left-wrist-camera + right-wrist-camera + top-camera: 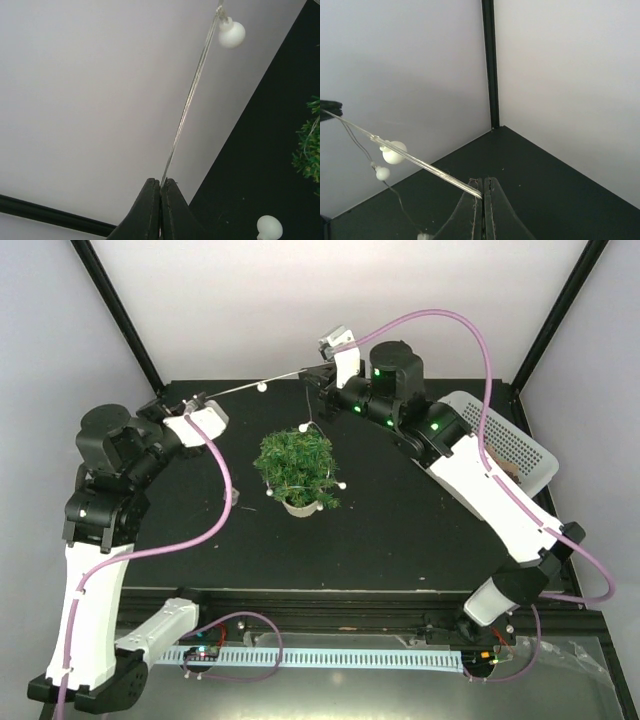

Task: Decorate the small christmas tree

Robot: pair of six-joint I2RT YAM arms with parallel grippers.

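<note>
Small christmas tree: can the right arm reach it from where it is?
Probably yes: the right gripper, shut on the light string, hangs just behind the small christmas tree, nothing between them.

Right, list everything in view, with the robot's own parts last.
small christmas tree: one, dark green, table centre
pot: one, whitish, under the tree
light string: one, thin clear wire, taut between both tools, the rest draped on the tree
bulbs: at least four, white, one on the taut span, the others at the tree
basket: one, white and perforated, far right, partly behind the right arm
table: one, black
cables: two, purple, one along each arm
left tool: one, black, far left, shut on the light string
right tool: one, black, behind the tree, shut on the light string
</note>
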